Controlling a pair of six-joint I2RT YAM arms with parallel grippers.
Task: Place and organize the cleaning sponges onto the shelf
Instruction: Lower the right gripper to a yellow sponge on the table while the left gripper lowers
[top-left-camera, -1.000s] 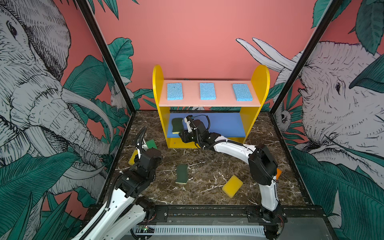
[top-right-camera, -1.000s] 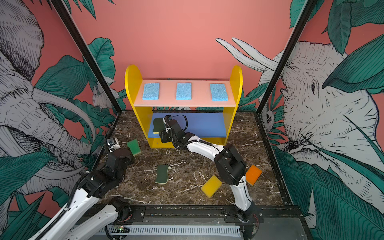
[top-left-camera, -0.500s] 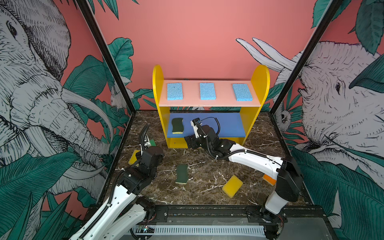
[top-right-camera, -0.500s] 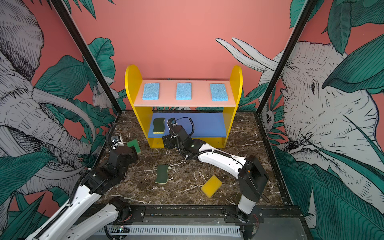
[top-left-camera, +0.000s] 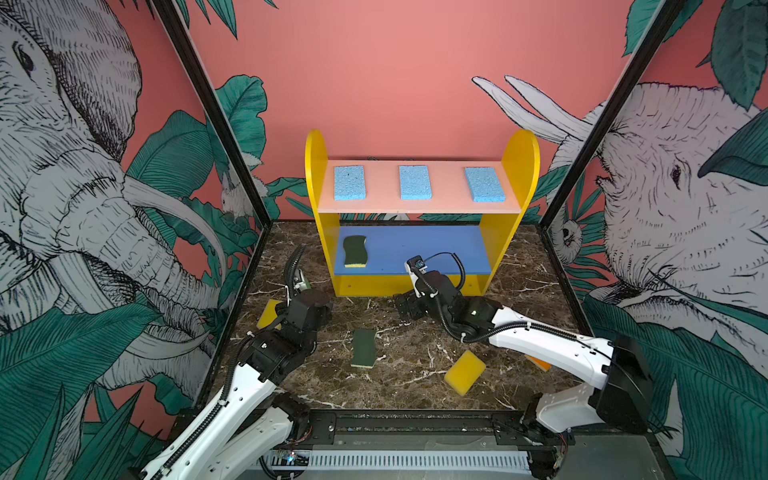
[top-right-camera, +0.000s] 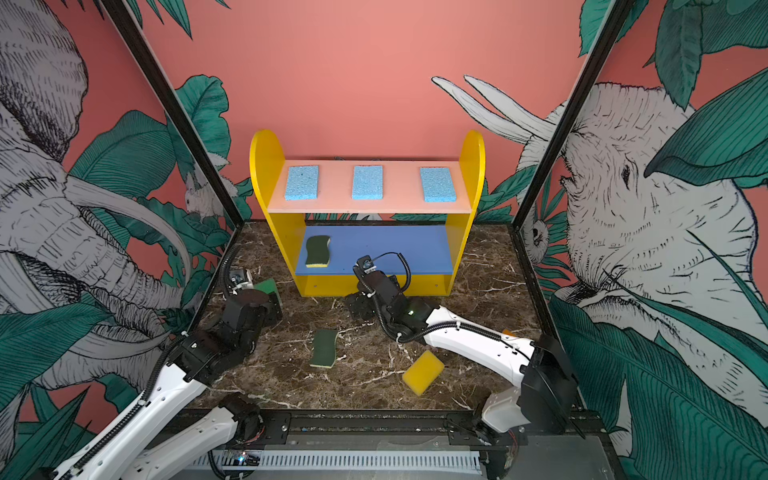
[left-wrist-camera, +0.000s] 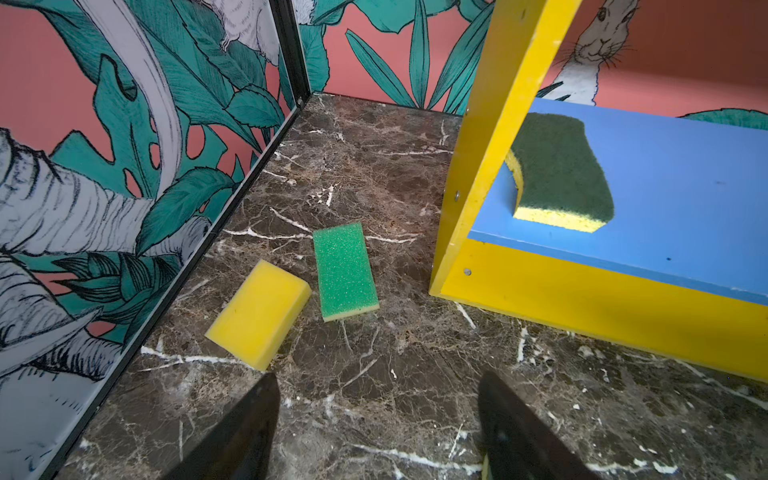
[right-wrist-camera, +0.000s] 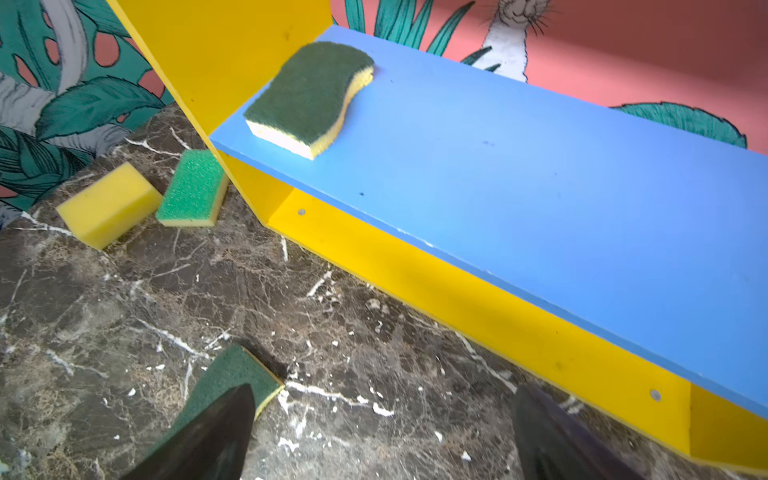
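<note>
The shelf holds three light-blue sponges on its pink top board. A wavy dark-green sponge lies at the left end of the blue board. On the floor lie a second wavy green sponge, a yellow sponge, another yellow one beside a bright green one, and an orange one half hidden by the right arm. My right gripper is open and empty, low before the shelf. My left gripper is open and empty, short of the yellow and green pair.
Printed side walls with black corner posts close in the marble floor. The left pair of sponges lies close to the left wall. A black rail runs along the front edge.
My right gripper has drawn back out of the shelf, leaving the wavy sponge on the blue board, and has opened wide. My left gripper has opened and edged slightly to the right.
</note>
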